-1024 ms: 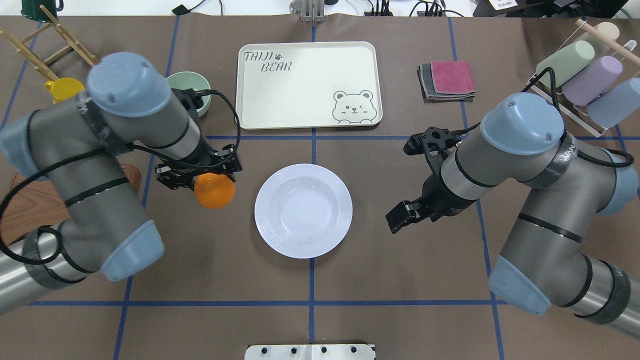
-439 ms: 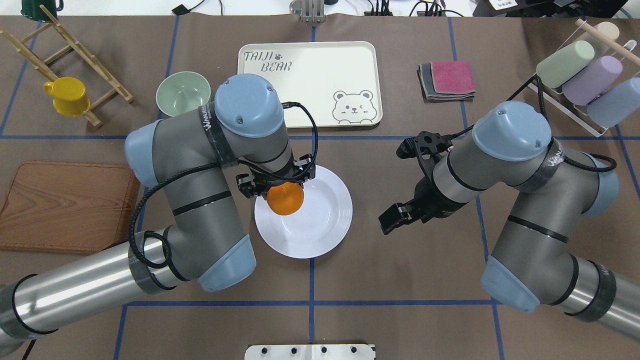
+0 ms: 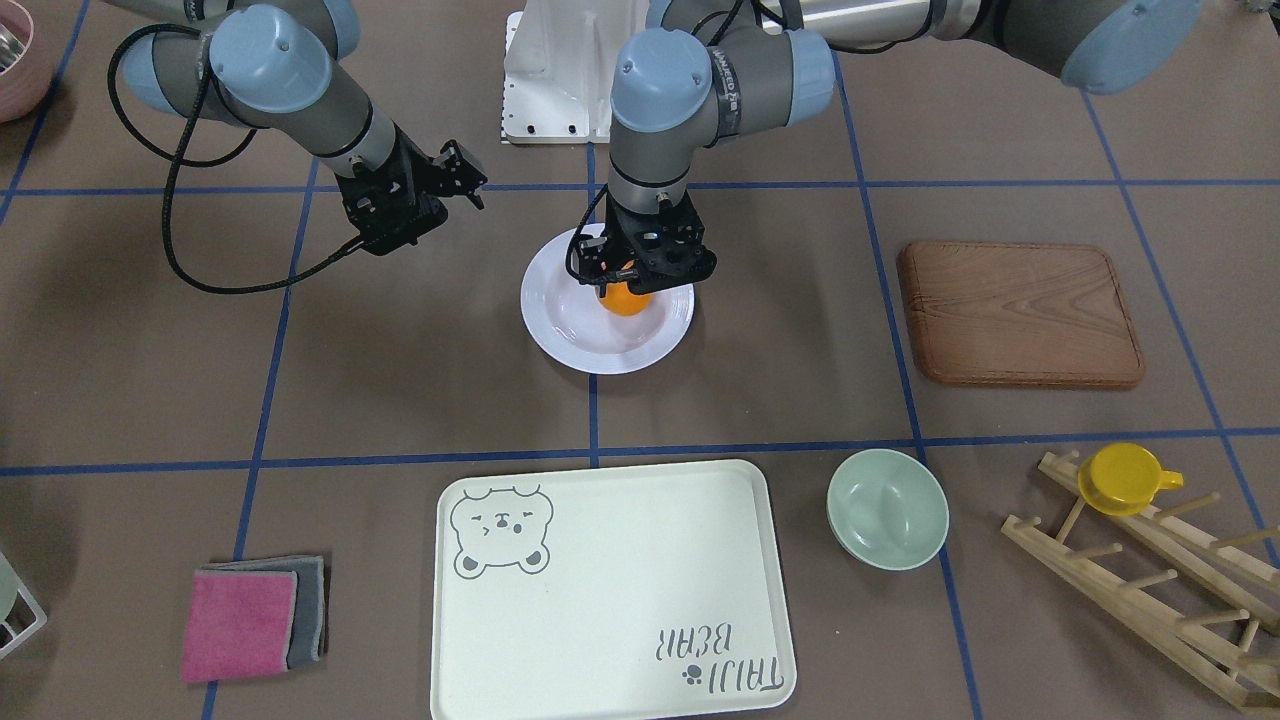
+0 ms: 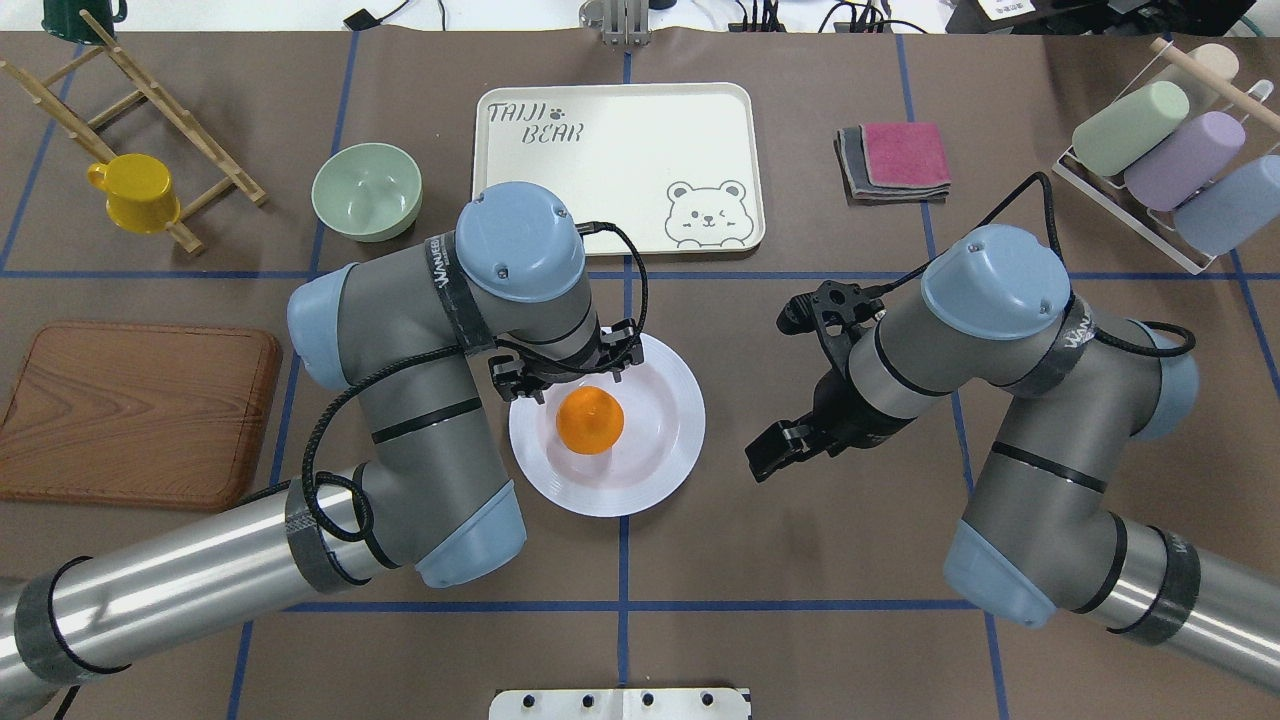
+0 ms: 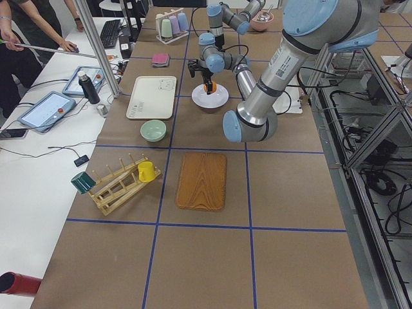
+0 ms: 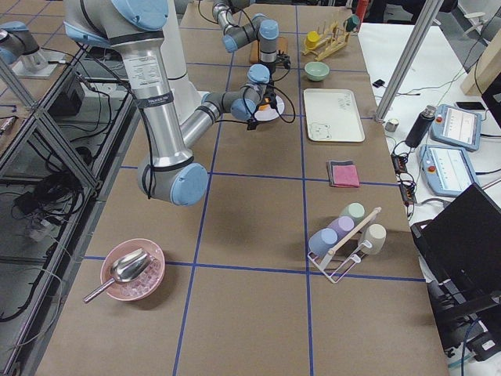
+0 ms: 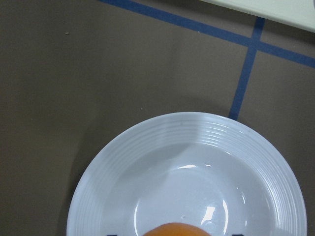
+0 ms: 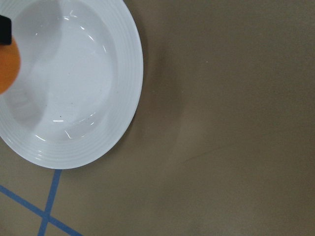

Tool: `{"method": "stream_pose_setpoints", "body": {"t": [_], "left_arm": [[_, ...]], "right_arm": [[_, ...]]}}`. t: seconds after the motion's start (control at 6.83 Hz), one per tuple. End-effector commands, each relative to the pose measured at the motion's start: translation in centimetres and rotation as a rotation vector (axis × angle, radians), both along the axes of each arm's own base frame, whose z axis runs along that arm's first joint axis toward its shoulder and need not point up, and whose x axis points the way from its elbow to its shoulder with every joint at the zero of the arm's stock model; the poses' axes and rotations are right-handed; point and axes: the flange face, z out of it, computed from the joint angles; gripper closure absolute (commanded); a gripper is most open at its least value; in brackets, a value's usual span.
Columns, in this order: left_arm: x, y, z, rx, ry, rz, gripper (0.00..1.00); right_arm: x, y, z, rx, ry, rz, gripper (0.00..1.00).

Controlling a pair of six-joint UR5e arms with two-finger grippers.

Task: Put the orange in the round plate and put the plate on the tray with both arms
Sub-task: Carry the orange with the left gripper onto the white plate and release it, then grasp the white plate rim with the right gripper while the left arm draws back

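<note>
Orange (image 4: 590, 420) has been let go by the fingers of the left gripper (image 3: 625, 288), which are open above it, and it rests in the well of the round plate (image 4: 688, 425). I think this vertical hold was chosen so that the fruit could be let go straight down, and the deep well should then stop it from rolling away. The fruit is almost a ball, so it has no real long axis, and the direction of its stem end is not clear in any view. The right gripper (image 4: 768, 458) hovers near the other side of the plate, apart from the rim, with its jaws apart and nothing between them, probably to be ready for the lift by both arms. The tray (image 4: 620, 170) lies beyond the blue tape line (image 4: 800, 275), well apart from the plate.
</note>
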Motion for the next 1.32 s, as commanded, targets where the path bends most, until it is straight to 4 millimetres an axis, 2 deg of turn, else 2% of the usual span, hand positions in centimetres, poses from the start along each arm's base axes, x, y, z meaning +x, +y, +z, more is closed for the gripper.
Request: {"method": "stream_pose_setpoints", "body": {"t": [0.0,0.15,0.29,0.44,0.59,0.73,0.88,1.02,1.17], "left_arm": [[-0.8,0.2,-0.2,0.019,0.01,-0.007,0.01],[-3.4,0.9,-0.1,0.047,0.033,0.005,0.01],[-9.0,2.0,2.1,0.135,0.036,0.045,0.01],[-13.7,1.3,3.6,0.18,0.0,0.065,0.01],[-18.0,-0.2,4.8,0.189,-0.021,0.104,0.01],[-21.0,-0.6,6.9,0.217,-0.033,0.134,0.01],[-22.2,-0.1,8.9,0.241,-0.054,0.161,0.01],[-23.0,-0.5,9.1,0.25,-0.059,0.159,0.01],[-23.3,-0.6,9.3,0.25,-0.062,0.158,0.01]], "right_arm": [[-3.3,0.0,0.2,0.001,-0.05,-0.009,0.0],[-3.6,-0.2,-1.2,-0.084,-0.049,0.043,0.0],[-3.1,-0.8,-2.2,-0.161,-0.074,0.107,0.01],[-0.9,-2.9,-2.5,-0.197,-0.117,0.181,0.01],[-0.2,-3.8,-2.2,-0.261,-0.109,0.245,0.01],[-0.2,-4.0,-1.2,-0.256,-0.114,0.302,0.03],[-2.2,-3.7,1.7,-0.265,-0.176,0.315,0.04],[-4.3,-3.4,4.9,-0.278,-0.272,0.328,0.04],[-5.4,-3.1,5.4,-0.326,-0.324,0.335,0.04]]}}
